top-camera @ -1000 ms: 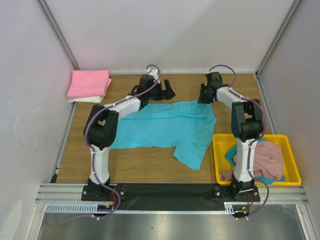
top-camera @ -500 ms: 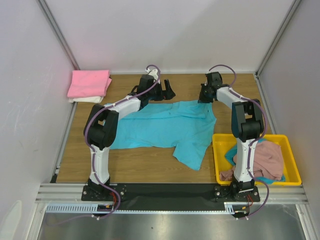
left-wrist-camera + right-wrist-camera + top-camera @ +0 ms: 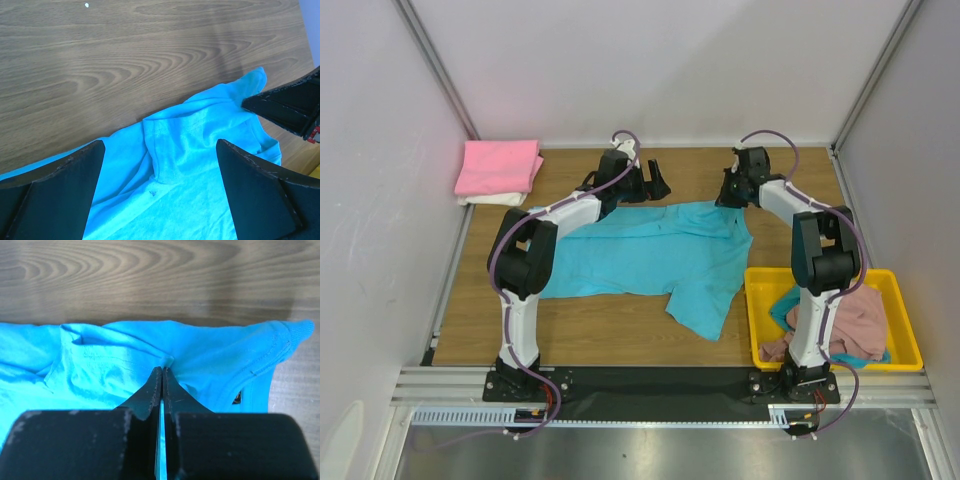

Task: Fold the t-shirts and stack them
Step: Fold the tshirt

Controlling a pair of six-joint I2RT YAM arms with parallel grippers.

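1 turquoise t-shirt (image 3: 100, 357) pinched in clamped right gripper (image 3: 163, 370).

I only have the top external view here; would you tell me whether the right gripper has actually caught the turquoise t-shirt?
Observer: Yes. In the right wrist view the right gripper is shut, pinching a small ridge of the turquoise t-shirt near its far edge.
Operator: Thank you. Is the left gripper holding any cloth as well?
Observer: No. The left wrist view shows the left gripper open wide over a creased flap of the same shirt, gripping nothing.
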